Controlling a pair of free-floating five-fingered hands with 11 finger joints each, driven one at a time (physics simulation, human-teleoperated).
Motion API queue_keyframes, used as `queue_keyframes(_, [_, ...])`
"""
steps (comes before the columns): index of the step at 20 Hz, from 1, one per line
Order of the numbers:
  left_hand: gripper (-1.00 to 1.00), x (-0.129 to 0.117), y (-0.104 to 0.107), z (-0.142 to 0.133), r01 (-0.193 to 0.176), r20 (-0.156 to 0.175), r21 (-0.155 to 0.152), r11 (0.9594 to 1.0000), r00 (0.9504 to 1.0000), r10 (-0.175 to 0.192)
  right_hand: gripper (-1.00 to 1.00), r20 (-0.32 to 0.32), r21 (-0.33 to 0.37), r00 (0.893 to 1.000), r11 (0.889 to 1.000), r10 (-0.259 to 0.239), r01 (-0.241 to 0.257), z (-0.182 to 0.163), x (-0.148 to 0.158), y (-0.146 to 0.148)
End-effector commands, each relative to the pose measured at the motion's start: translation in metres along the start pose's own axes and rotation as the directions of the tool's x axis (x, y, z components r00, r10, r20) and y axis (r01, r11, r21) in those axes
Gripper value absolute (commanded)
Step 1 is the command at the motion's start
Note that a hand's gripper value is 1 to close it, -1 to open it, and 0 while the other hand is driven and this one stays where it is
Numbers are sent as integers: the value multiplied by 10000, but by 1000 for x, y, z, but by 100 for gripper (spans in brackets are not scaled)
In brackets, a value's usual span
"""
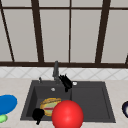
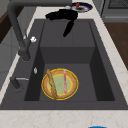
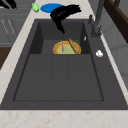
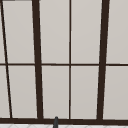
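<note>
- Front view is showing the left hand (image 1: 38,114) hovering at the front left corner of the sink (image 1: 90,100), just beside the lower left rim of the plate (image 1: 48,105). Whether this hand is open or closed, I cannot tell.
- The plate is lying flat on the floor of the left basin. In the left side view it (image 2: 60,83) is showing as a round dish with a glossy yellow rim and a pale green middle, carrying a brown strip (image 2: 52,85) and a thin pink strip (image 2: 64,81) side by side.
- The right hand (image 1: 65,82) is hanging in the air just right of the faucet (image 1: 56,70), well apart from the plate. It is gripping nothing, its fingers lying straight and spread.
- In the right side view that hand (image 3: 62,12) is floating past the far edge of the plate (image 3: 65,48), pointing downward without touching it.
- The faucet is looking like dull dark metal, a tall bent tube, and the sink is a matte charcoal rectangle with a flat drainboard on its right.
- A smooth, shiny red ball (image 1: 67,115) is covering the plate's right edge in the front view.
- The pale speckled table (image 1: 117,87) is carrying a blue dish (image 1: 7,103) and a small green thing (image 1: 2,118) at the left, and a dark dish (image 1: 125,108) at the right.
</note>
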Motion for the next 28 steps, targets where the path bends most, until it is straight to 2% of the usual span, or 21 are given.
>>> queue_keyframes(1, [0,0,0,0,0,0,0,10000,10000,0,-100,-131,468,9996,9986,-250,256,-21,-17,5])
queue_keyframes(5, [0,0,0,0,0,0,0,10000,10000,0,-100,-224,852,9995,9961,-205,224,-42,-31,6])
queue_keyframes(9, [0,0,0,0,0,0,0,10000,10000,0,-100,-374,1606,9983,9858,-439,494,-55,-43,7])
queue_keyframes(13, [0,0,0,0,0,0,0,10000,10000,0,-100,-588,2532,9946,9625,-853,976,-68,-51,7])
queue_keyframes(17, [0,0,0,0,0,0,0,10000,10000,0,-100,-833,3203,9865,9336,-1412,1607,-84,-61,11])
queue_keyframes(19, [0,0,0,0,0,0,0,10000,10000,0,-100,-710,3360,9883,9297,-1350,1512,-100,-70,5])
queue_keyframes(23, [0,0,0,0,0,0,0,10000,10000,0,-100,-704,3745,9856,9116,-1540,1692,-128,-88,4])
queue_keyframes(25, [0,0,0,0,0,0,0,10000,10000,0,-100,-782,3972,9823,8985,-1701,1872,-140,-95,9])
queue_keyframes(26, [0,0,0,0,0,0,0,10000,10000,0,-100,-867,4255,9814,8844,-1710,1917,-142,-97,15])
queue_keyframes(27, [0,0,0,0,0,0,0,10000,10000,0,-100,-874,4429,9832,8778,-1602,1824,-142,-102,25])
queue_keyframes(28, [0,0,0,0,0,0,0,10000,10000,0,-100,-871,4477,9839,8762,-1557,1783,-146,-107,27])
